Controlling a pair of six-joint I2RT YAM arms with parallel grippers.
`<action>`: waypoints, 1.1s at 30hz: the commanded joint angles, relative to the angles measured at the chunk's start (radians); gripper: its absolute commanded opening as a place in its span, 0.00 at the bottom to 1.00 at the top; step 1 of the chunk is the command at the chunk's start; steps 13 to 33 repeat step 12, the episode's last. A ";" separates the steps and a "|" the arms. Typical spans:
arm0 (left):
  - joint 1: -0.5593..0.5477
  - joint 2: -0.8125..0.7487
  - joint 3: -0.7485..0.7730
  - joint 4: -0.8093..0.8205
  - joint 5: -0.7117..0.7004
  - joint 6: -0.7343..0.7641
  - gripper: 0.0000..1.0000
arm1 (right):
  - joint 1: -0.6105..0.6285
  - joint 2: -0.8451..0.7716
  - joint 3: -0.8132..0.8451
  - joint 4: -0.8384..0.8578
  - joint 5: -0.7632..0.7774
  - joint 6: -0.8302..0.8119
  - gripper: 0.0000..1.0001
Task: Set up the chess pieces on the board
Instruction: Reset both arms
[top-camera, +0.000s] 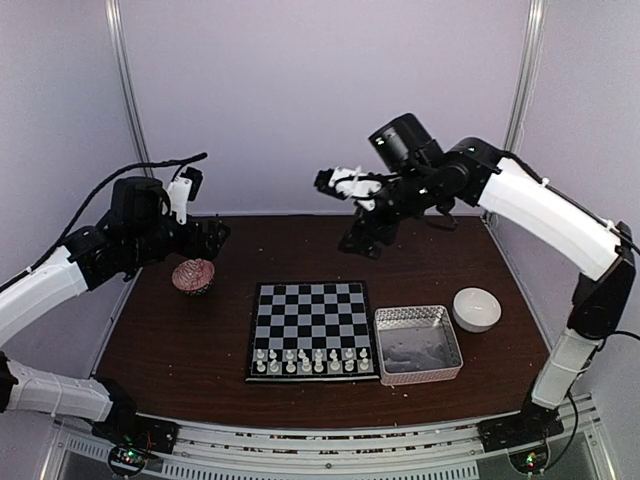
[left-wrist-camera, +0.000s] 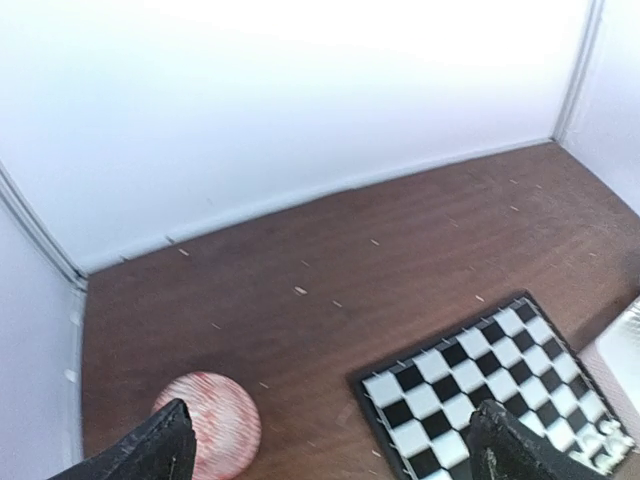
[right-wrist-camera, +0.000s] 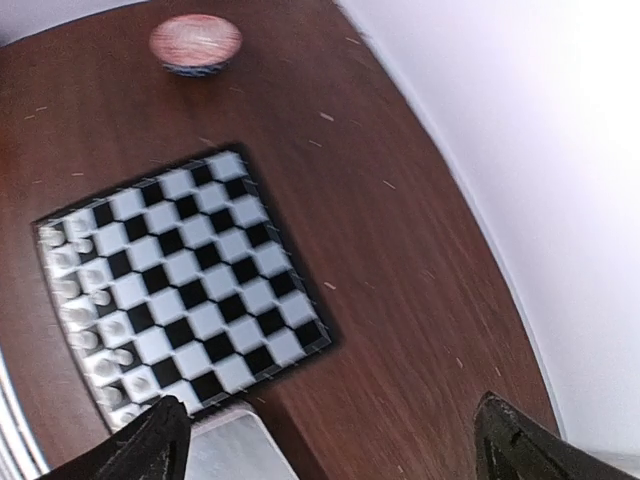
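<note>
Chess pieces (top-camera: 310, 361) stand in two rows on one board (top-camera: 310, 305).

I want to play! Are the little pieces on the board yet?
On: chess pieces stand in two rows on the board.

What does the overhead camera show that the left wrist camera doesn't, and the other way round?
Only the top view: the white bowl, the whole rectangular tray, and both full rows of chess pieces along the board's near edge. Only the left wrist view: the left gripper up close, open wide with nothing between its fingers. Both: the board, the red-and-white round object left of it, and the brown table.
</note>
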 joint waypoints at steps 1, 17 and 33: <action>0.022 0.028 0.036 0.053 -0.158 0.159 0.98 | -0.216 -0.215 -0.247 0.233 0.091 0.111 1.00; 0.089 0.046 -0.028 0.209 -0.204 0.156 0.98 | -0.567 -0.586 -0.851 0.762 0.218 0.491 1.00; 0.089 0.046 -0.028 0.209 -0.204 0.156 0.98 | -0.567 -0.586 -0.851 0.762 0.218 0.491 1.00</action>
